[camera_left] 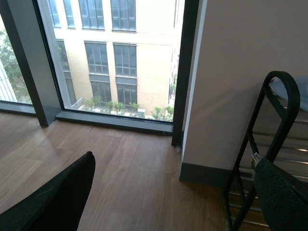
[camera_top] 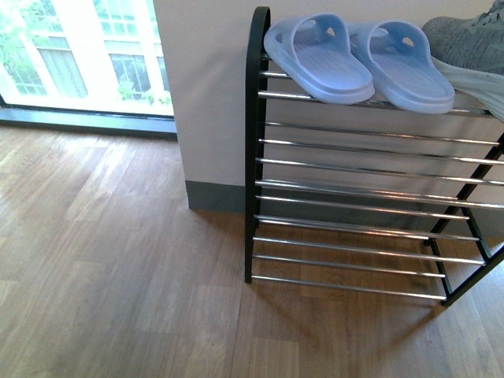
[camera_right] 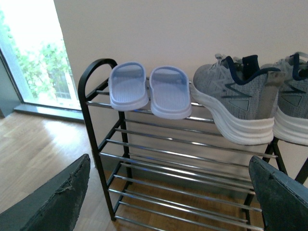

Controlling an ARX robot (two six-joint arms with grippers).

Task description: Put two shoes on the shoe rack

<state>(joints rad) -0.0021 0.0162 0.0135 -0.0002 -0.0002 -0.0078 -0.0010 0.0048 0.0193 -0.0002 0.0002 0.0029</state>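
Right hand [camera_right: 168, 192], fingers spread, alone shows both sneakers [camera_right: 231, 103] racked.

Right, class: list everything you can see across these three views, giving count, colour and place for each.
sneakers: two, grey knit, white soles, top tier of rack, beside the slides.
slides: two, pale blue, top tier, toward the rounded end.
shoe rack: one, black frame, chrome bars, against the wall.
wall: one, cream, grey skirting, behind rack.
window: one, dark-framed, floor level, past the wall.
floor: wood, brown.
left gripper: black jaws open, empty.
right gripper: dark jaws open, empty.
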